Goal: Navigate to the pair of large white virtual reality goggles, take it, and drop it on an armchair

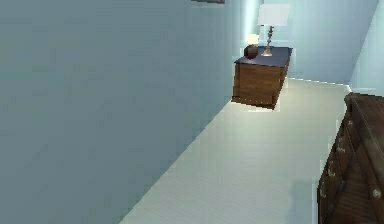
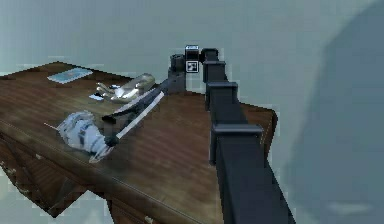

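Note:
A brown wooden top (image 2: 180, 150) runs across the arm side view's left and middle. A bulky whitish-grey thing (image 2: 78, 128) lies on it at the left; its shape is too lumpy to name. A pale silvery thing (image 2: 130, 91) lies farther back. Between them my gripper's long dark fingers reach slantwise. My arm (image 2: 235, 140) reaches up from the bottom edge to the two white marker squares (image 2: 190, 57). The gripper (image 2: 160, 86) reaches down-left from beside them, its fingertips at the whitish-grey thing. I cannot tell whether it holds anything.
A flat light-blue thing (image 2: 69, 75) and a small dark item (image 2: 100, 97) lie at the top's far left. In the forward view, a wooden nightstand (image 1: 262, 80) with a white lamp (image 1: 271, 22) and a dark ball (image 1: 251, 51) stands ahead against blue walls. A dark dresser (image 1: 355, 165) sits at the right edge, with cream floor (image 1: 250, 160) between.

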Available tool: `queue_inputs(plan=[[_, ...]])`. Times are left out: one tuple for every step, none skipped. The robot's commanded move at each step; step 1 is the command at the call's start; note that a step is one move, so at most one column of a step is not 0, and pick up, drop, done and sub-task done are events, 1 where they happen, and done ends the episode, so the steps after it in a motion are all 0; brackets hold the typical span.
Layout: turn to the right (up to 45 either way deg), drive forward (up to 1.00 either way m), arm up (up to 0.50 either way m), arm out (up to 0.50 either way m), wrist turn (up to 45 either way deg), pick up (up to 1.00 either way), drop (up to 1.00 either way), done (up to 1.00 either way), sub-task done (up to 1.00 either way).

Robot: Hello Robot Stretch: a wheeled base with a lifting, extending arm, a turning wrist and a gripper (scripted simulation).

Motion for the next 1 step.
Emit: queue_inputs(plan=[[0.0, 0.00, 0.00, 0.00, -15.0, 0.00, 0.00, 0.00, 0.00]])
